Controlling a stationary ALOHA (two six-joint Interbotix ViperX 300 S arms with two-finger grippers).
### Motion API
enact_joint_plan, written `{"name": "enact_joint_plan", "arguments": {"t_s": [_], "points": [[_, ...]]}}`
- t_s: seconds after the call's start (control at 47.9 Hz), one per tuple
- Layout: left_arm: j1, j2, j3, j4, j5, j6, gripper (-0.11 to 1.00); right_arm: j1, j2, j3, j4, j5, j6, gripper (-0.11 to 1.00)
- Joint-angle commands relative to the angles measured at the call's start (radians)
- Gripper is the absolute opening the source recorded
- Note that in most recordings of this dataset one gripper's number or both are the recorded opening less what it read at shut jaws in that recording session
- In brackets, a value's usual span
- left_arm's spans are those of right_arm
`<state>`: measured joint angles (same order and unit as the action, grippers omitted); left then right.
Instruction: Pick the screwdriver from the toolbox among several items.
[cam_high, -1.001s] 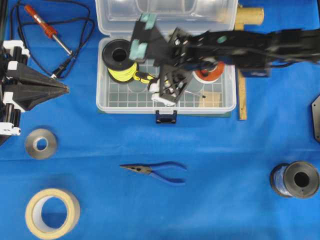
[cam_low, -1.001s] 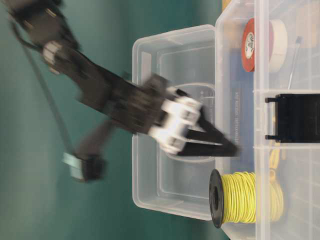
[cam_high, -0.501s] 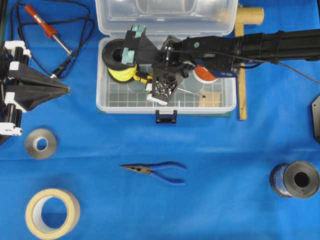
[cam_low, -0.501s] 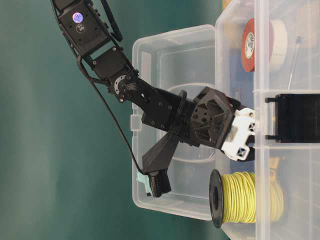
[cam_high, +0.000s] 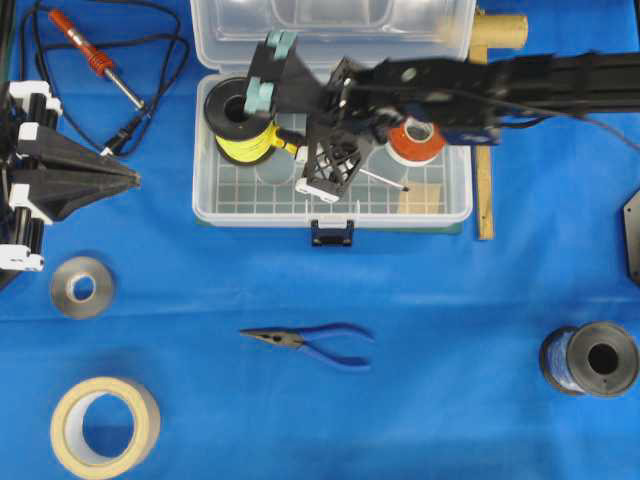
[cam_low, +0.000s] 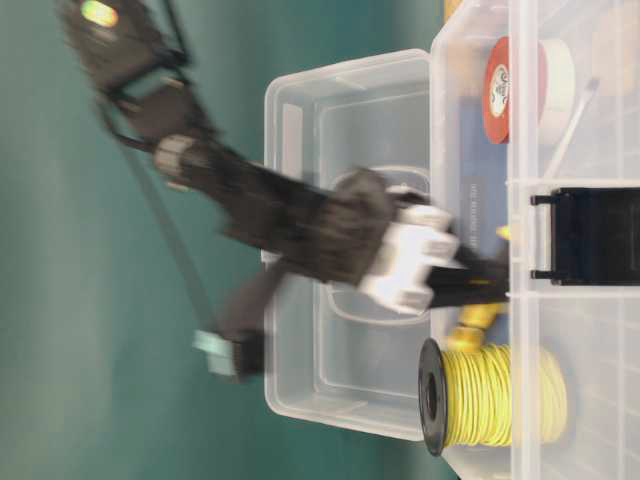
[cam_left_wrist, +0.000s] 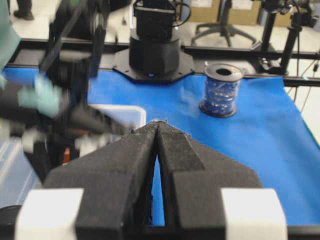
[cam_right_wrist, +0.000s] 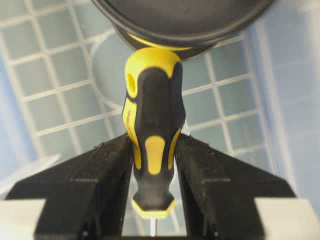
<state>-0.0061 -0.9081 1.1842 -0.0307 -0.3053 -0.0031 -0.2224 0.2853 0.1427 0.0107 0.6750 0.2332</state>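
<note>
Right gripper (cam_right_wrist: 152, 165) clamped on the screwdriver (cam_right_wrist: 150, 145) handle inside the toolbox (cam_high: 210, 205). Lift straight, clearing the wire spool (cam_high: 235, 120) at left. Left gripper (cam_left_wrist: 157, 150) closed, empty.

Yellow-and-black screwdriver (cam_right_wrist: 150, 150), clear gridded toolbox (cam_high: 235, 205), blue cloth (cam_high: 450, 330).

Surface: I see a table (cam_high: 450, 300) under a blue cloth.
Toolbox (cam_high: 250, 205): rests on the cloth, directly under the right gripper (cam_high: 325, 165).
Pliers (cam_high: 315, 342): below that gripper in the overhead view, well apart.
Soldering iron (cam_high: 90, 55): far to its left, cord looped around.
Tape rolls: grey (cam_high: 82, 287) and cream (cam_high: 105, 425), lower left of it.
Blue spool (cam_high: 590, 360): lower right, upright.
Wooden piece (cam_high: 485, 190): just beside the toolbox, right of the gripper.
</note>
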Motion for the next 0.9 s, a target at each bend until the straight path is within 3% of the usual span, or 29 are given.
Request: {"name": "enact_joint_plan", "arguments": {"t_s": [0.0,0.167,0.376,0.626,0.876], "points": [[-0.002,0.003,-0.011,-0.002,-0.005,0.000,0.00,0.011,-0.115,-0.009,0.003,0.034,0.003,0.27],[-0.002,0.002,-0.011,-0.002,-0.003,0.000,0.00,0.081,-0.242,-0.009,0.002,0.103,0.028,0.27],[-0.002,0.000,-0.012,-0.003,-0.005,-0.002,0.00,0.239,-0.291,-0.009,-0.011,0.110,0.121,0.27],[-0.002,0.000,-0.011,-0.003,-0.011,0.000,0.00,0.371,-0.167,-0.032,-0.044,0.015,0.273,0.27],[-0.002,-0.002,-0.011,-0.003,-0.009,-0.002,0.00,0.394,0.028,-0.094,-0.049,-0.032,0.308,0.27]]}}
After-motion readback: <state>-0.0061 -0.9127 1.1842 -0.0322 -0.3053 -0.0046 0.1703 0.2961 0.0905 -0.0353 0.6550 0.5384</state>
